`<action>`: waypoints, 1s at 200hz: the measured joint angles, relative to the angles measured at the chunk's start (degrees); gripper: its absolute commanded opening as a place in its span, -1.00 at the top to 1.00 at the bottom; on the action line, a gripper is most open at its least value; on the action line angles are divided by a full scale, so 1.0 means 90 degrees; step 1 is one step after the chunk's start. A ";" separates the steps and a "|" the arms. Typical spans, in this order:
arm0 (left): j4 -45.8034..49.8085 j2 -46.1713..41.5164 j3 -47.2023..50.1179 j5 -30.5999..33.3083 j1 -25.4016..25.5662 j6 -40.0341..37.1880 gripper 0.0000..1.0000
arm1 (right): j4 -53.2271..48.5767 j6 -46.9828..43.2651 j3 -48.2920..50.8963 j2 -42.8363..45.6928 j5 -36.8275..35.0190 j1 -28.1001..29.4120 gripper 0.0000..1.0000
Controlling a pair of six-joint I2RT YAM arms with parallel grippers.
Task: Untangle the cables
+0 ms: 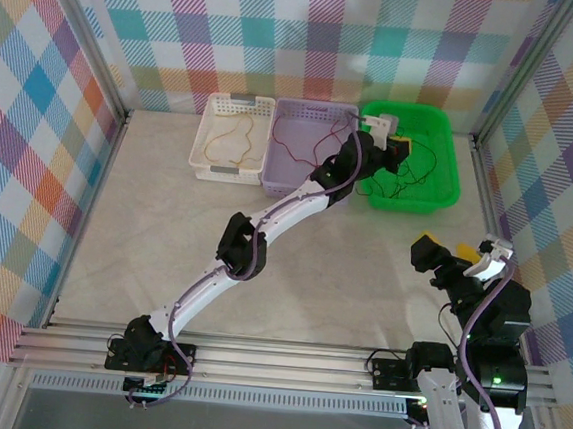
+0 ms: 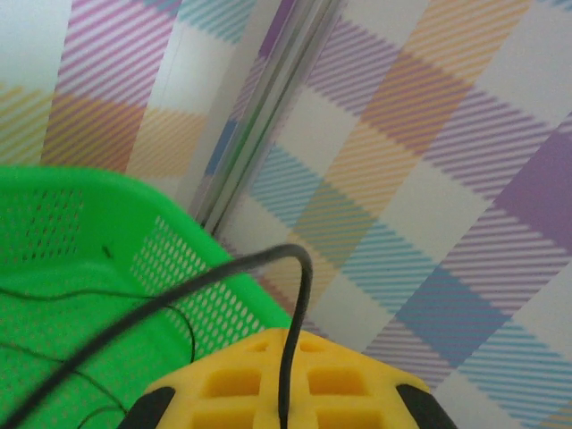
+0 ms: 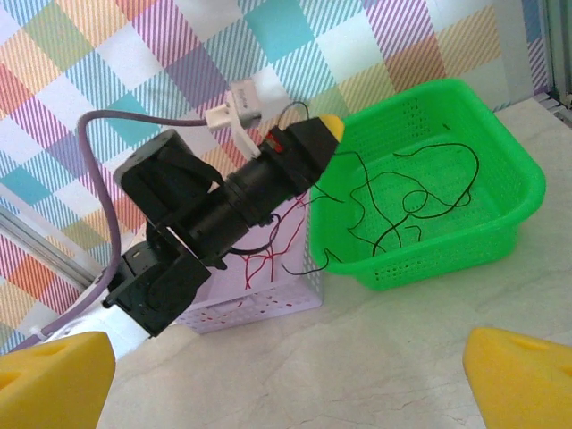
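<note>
Right tool [image 3: 286,380]: yellow pads [image 3: 523,380] spread wide, empty
Left tool [image 2: 286,398]: clenched on a thin black cable [image 2: 302,295] over the green perforated plastic basket [image 2: 54,214]
Sorted: thin red wires [image 3: 273,259] in lilac plastic basket [image 3: 268,308], yellow-orange wire [image 1: 230,144] in white plastic basket [image 1: 205,137]
Progress: likely near done; held cable left to drop

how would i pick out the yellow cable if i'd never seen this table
Three baskets stand in a row at the far edge of the table: white basket left, lilac basket middle, green basket right. The yellow cable lies loosely curled in the white one. It alone is yellow: the lilac holds red cables, the green black cables.
</note>
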State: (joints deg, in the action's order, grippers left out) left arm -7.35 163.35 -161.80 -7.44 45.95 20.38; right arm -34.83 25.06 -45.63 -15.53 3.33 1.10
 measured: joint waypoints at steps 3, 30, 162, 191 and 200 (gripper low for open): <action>0.0024 0.0002 0.0002 0.0000 0.0005 -0.0027 0.53 | 0.0000 0.0002 0.0000 0.0000 0.0007 0.0000 -0.99; 0.0165 0.0005 0.0002 -0.0083 0.0058 -0.0029 -0.44 | -0.0002 0.0041 0.0000 0.0000 0.0073 0.0000 -0.99; 0.2572 -0.1098 0.0000 -0.0002 0.0194 -0.0209 -1.00 | -0.0265 0.0117 -0.0080 -0.0017 0.0216 0.0000 -0.99; 0.3172 -0.1326 -0.0005 0.0056 0.0170 -0.0131 -1.00 | -0.0318 0.0117 -0.0112 -0.0034 0.0277 0.0000 -0.99; 0.3322 -0.1326 -0.0005 0.0053 0.0160 -0.0078 -1.00 | -0.0325 0.0119 -0.0121 -0.0051 0.0296 0.0000 -0.99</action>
State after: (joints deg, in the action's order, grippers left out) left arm 22.55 151.41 -161.84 -6.96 47.40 19.68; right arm -37.76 26.13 -46.72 -15.99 6.00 1.10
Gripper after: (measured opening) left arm 0.997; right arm 0.996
